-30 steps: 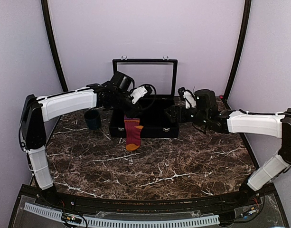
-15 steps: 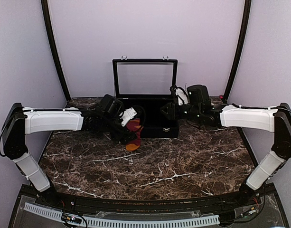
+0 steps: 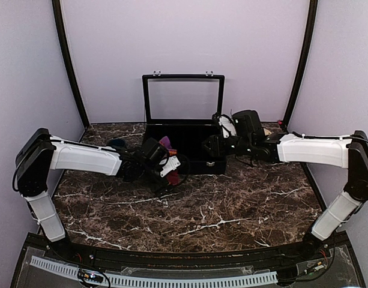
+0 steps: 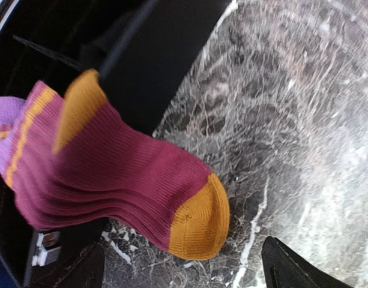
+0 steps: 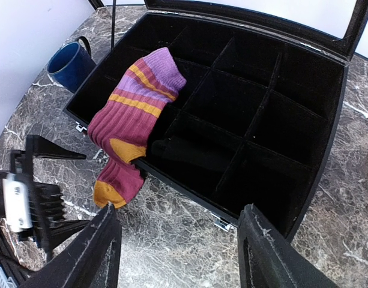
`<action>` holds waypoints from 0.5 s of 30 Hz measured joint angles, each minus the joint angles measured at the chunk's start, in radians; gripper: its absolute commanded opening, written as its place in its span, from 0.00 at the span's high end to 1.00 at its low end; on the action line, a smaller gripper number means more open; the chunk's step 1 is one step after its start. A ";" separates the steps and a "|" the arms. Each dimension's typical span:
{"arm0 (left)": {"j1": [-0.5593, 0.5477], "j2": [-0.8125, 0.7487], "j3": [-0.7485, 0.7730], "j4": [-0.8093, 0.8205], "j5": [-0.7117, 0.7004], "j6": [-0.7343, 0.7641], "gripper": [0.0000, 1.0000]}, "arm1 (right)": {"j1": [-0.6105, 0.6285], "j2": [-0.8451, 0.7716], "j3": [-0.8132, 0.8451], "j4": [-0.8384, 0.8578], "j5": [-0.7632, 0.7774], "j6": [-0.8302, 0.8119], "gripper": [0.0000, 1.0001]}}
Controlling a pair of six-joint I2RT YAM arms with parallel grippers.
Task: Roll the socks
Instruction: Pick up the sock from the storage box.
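Hanging over box (image 5: 250,114) rim, maroon sock (image 5: 132,114) now released; left pincer (image 4: 184,273), right pincer (image 5: 177,252) spread.

A black case (image 5: 292,78) divided into square compartments stands in the middle of the top view, on a dark marble table (image 3: 232,204). Its lid (image 3: 184,76) stands upright, maybe with a clear pane. A dark blue cup (image 5: 69,65) is just left of the case.

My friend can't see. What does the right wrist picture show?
A maroon sock hangs over the front wall of an open black box, its orange toe down at the marble table. A blue cup stands nearby; the right gripper is open.
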 measured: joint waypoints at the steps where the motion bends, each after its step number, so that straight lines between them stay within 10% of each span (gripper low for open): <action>1: 0.000 0.017 0.000 0.000 -0.010 0.005 0.07 | 0.000 -0.003 0.000 -0.005 0.005 -0.001 0.39; 15: -0.006 0.133 0.050 0.002 -0.058 0.048 0.13 | 0.001 -0.021 0.000 -0.021 0.019 -0.009 0.38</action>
